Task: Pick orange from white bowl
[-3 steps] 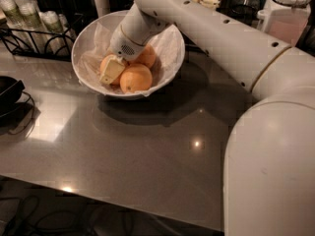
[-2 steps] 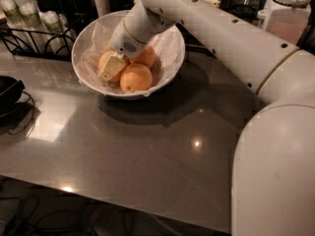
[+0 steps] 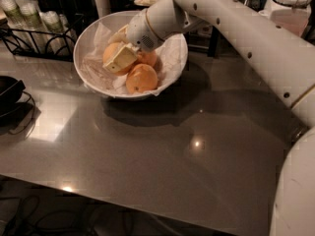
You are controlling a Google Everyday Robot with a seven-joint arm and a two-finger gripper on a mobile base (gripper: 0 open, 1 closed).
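The white bowl (image 3: 81, 43), lined with crinkled white paper (image 3: 96, 73), stands at the back left of the grey table. It holds three oranges. My gripper (image 3: 113, 50) reaches down into the bowl from the right. Its cream fingers (image 3: 120, 58) sit on either side of the leftmost orange (image 3: 109, 51) and are closed on it. A second orange (image 3: 141, 78) lies at the front of the bowl. A third orange (image 3: 149, 58) lies behind it, partly hidden by the wrist.
A black wire rack with cups (image 3: 29, 18) stands behind the bowl to the left. A black object with a cable (image 3: 7, 90) lies at the left edge. A lidded jar (image 3: 294, 6) stands at the back right. The white arm (image 3: 256, 48) crosses the right side.
The gripper has shifted slightly up and to the right inside the bowl. The leftmost orange now shows beside the front finger and seems to have moved with it.
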